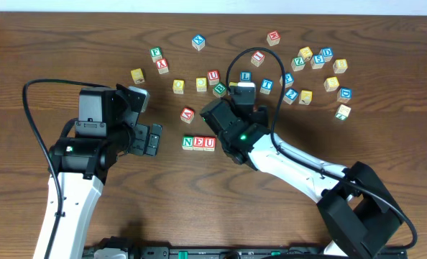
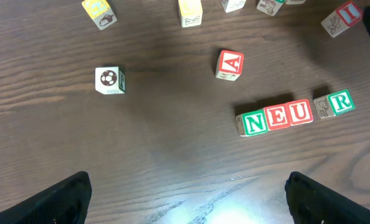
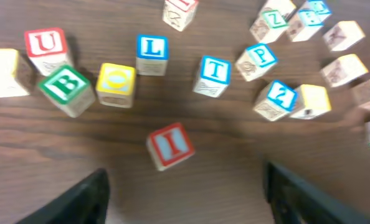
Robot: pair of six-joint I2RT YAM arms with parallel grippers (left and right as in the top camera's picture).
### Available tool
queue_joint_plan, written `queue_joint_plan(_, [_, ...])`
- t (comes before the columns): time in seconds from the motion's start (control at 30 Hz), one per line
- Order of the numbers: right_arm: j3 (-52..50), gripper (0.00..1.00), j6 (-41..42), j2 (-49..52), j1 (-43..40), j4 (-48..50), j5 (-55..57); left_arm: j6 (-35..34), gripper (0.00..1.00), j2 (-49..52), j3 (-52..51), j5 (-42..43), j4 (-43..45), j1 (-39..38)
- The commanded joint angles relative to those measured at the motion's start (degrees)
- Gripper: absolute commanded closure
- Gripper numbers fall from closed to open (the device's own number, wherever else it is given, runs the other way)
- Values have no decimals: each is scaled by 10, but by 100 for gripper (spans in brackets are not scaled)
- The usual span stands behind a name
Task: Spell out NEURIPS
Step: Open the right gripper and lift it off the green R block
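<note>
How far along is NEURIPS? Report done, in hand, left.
Done: NEU row stands, R cube beside it, slightly askew. In hand: nothing; open right gripper hovers near the red I cube. Left: I, blue P cube, and an S I cannot spot.

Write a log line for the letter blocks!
NEUR row: laid | I block: not in row | left gripper: open | right gripper: open
</note>
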Motion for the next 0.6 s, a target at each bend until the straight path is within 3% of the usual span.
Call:
queue_joint_plan(0.0, [17,24,-11,-33,-4,-23,35,3,2,0,16,-5,-2,3])
queue_joint_plan(0.17, [18,13,-11,-67,-5,-49,-2,3,2,0,16,-5,-2,3])
queue_joint_plan(0.37, [37,6,-11,-85,-63,-101,-161,3,2,0,16,-5,-2,3])
queue_joint_plan(0.57, [75,9,-42,-84,-141,-183,-287,3,2,0,16,-5,-2,3])
